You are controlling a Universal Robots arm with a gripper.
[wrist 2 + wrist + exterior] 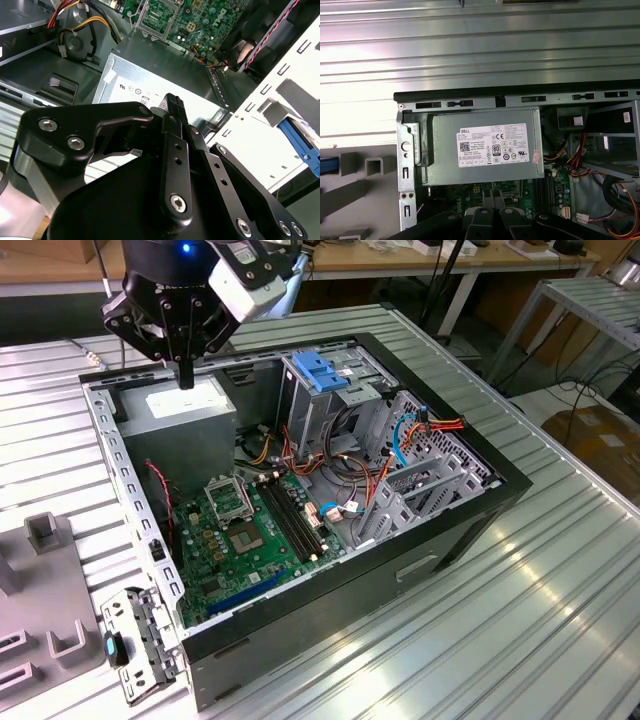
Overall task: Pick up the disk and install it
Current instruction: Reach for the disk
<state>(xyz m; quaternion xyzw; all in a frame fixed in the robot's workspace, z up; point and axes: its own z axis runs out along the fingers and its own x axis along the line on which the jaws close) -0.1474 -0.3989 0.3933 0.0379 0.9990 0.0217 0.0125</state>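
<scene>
My gripper (185, 372) hangs over the grey power supply (180, 410) in the far corner of the open computer case (300, 490), on the exterior view's left. Its fingers are pressed together and hold nothing; both wrist views show the gripper (172, 102) (491, 199) above the power supply's labelled top (485, 145). A bright blue edge that looks like the disk's rail (296, 141) lies outside the case wall on a grey fixture, also seen as a blue strip (327, 165). The disk's dark body is cut off by the frame edge.
A light-blue ribbed latch plate (320, 370) tops the drive cage. The motherboard (245, 530) lies on the case floor, with orange and red cables (400, 440) beside it. A grey fixture (45, 580) and a loose bracket (140, 640) lie on the ribbed metal table (500, 620).
</scene>
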